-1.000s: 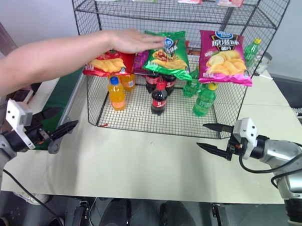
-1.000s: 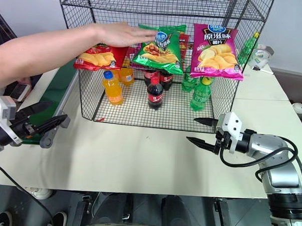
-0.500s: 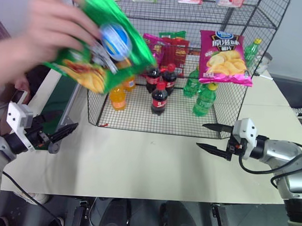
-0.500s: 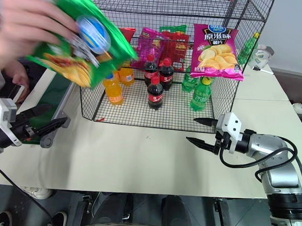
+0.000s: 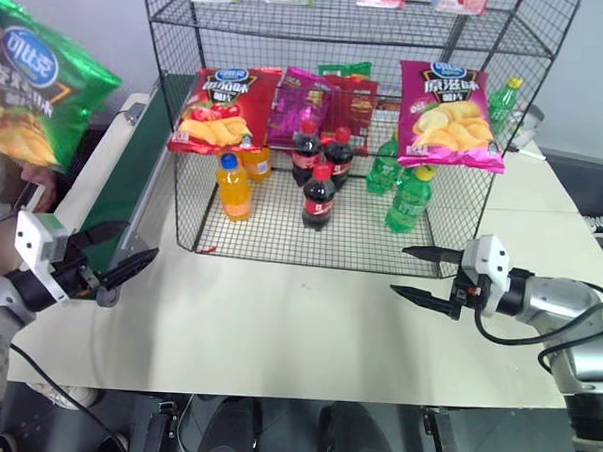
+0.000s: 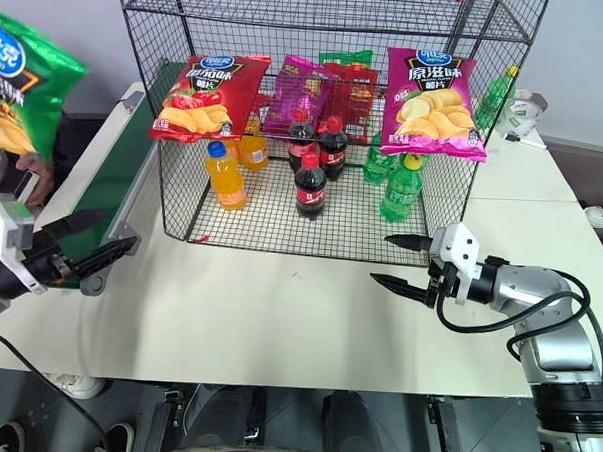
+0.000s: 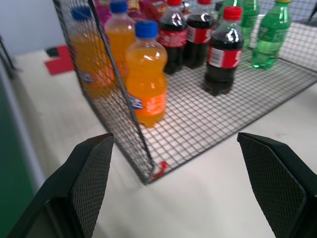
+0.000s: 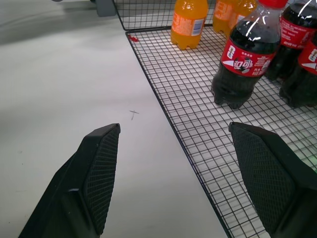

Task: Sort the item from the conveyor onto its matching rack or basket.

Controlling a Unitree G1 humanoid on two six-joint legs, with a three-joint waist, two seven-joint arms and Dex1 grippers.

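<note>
The item, a shiny green crisp bag (image 5: 38,79) with a blue oval logo, hangs in the air at the far left, above the conveyor (image 5: 118,193). A person holds it there, and part of a hand (image 6: 29,164) shows below it. The conveyor's dark green belt runs along the table's left side. The rack (image 5: 340,28) stands at the back of the table. Beside the conveyor's near end my left gripper (image 5: 139,239) is open and empty, pointing toward the rack's lower corner. My right gripper (image 5: 400,270) is open and empty in front of the rack's right side.
A red crisp bag (image 5: 222,107) and magenta crisp bags (image 5: 452,102) hang on the rack's middle tier. Orange bottles (image 7: 146,82), cola bottles (image 8: 242,64) and green bottles (image 5: 410,201) stand on its bottom mesh. Bare table (image 5: 298,316) lies between my grippers.
The person took the green bag off the rack's middle tier and carried it left, above the conveyor. The red bag now shows uncovered. Both grippers kept still.
</note>
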